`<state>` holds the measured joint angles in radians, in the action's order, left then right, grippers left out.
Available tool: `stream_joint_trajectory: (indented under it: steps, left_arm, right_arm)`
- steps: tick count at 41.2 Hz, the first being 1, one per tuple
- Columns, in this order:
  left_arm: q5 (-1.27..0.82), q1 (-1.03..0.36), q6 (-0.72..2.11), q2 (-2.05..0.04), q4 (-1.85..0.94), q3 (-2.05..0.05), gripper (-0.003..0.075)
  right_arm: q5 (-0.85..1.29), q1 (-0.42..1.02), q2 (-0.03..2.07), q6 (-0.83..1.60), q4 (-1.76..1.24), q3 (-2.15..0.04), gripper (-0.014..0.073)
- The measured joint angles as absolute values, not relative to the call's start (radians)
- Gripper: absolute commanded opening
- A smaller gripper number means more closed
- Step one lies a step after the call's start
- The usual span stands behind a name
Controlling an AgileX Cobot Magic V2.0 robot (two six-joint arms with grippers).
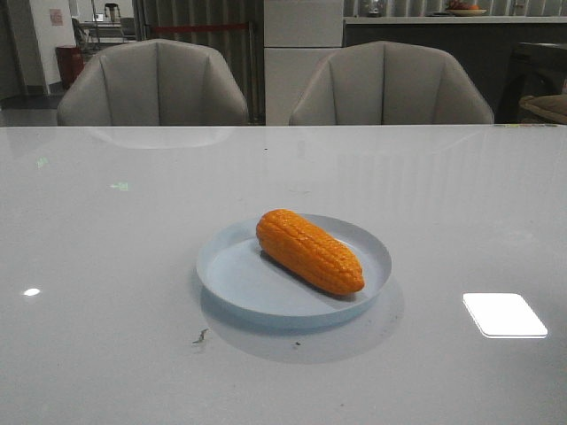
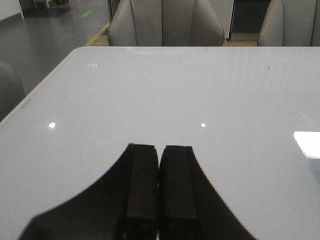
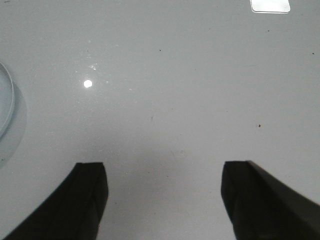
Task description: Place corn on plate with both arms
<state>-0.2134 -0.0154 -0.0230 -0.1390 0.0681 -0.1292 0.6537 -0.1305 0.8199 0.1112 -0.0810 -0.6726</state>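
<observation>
Corn (image 1: 310,251) on plate (image 1: 232,279), claws elsewhere

Table (image 1: 106,266) is showing a glossy, smooth grey top w/ light glare. Plate (image 1: 232,266) is looking like smooth pale-blue plastic, slight sheen. Corn (image 1: 310,251) is looking bumpy, semi-gloss. Chairs (image 1: 152,84) at 12 o'clock are looking matt, upholstered.

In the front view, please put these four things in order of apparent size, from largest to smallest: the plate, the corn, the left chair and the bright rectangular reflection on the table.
1. Plate.
2. Left chair; it stands farther away, so this holds only for apparent size.
3. Corn.
4. Bright reflection.
</observation>
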Motion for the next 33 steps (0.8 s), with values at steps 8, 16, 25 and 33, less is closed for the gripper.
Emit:
stream_joint_trajectory:
  steps: [8, 16, 25, 33]
  left_arm:
    - [-0.18, -0.015, -0.023, 0.001, 0.068, -0.015, 0.0094]
    - [-0.131, -0.014, -0.023, 0.006, 0.066, 0.012, 0.0094]
    - [-0.138, -0.014, -0.023, 0.006, 0.066, 0.012, 0.0094]
    - [-0.138, -0.014, -0.023, 0.006, 0.066, 0.012, 0.0094]
  right_arm:
    - [0.654, -0.13, 0.82, 0.111, -0.081, -0.673, 0.0582]
    - [0.654, -0.13, 0.818, 0.111, -0.081, -0.671, 0.0582]
    - [0.654, -0.13, 0.818, 0.111, -0.081, -0.671, 0.0582]
    - [0.654, -0.13, 0.818, 0.111, -0.081, -0.671, 0.0582]
